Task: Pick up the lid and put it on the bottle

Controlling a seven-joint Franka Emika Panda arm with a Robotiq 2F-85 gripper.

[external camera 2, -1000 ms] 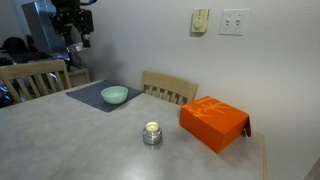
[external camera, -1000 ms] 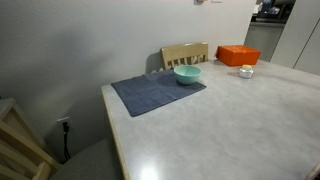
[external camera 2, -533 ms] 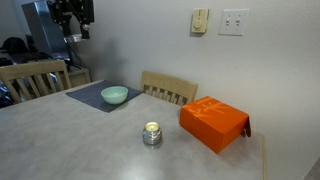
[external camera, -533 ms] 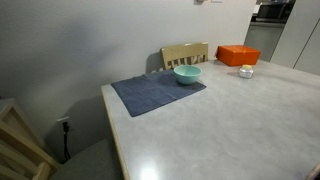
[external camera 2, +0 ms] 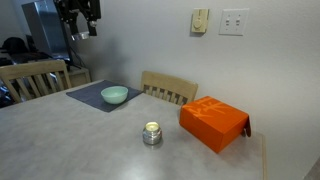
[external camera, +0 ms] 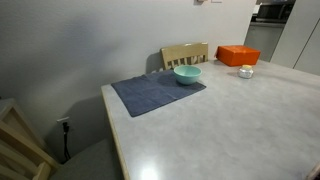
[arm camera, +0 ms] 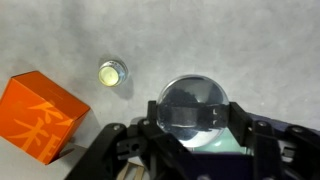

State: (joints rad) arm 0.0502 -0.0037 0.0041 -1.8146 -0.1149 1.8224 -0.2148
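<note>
Hanging high over the worktop (external camera 2: 60, 140), the gripper (external camera 2: 79, 18) sits at the top edge of an exterior view, well above everything on the surface. Its jaws are too dark and small there to tell whether they stand apart or together. The wrist view shows a round silvery thing held between the jaws, with the teal bowl (external camera 2: 114, 95) partly hidden beyond it. That bowl rests on a grey-blue placemat (external camera: 140, 95) whose far edge runs close to the worktop's rim, just in front of a wooden chair (external camera: 185, 52). The bottle (external camera 2: 151, 133) stands upright on bare worktop, well apart from the bowl. Open surface lies all round it except toward the orange box (external camera 2: 213, 122), which is near it and close to the worktop's corner. A pale round top shows on the bottle in the wrist view; whether that is the lid I cannot tell. Broad bare worktop stretches along the near side.
</note>
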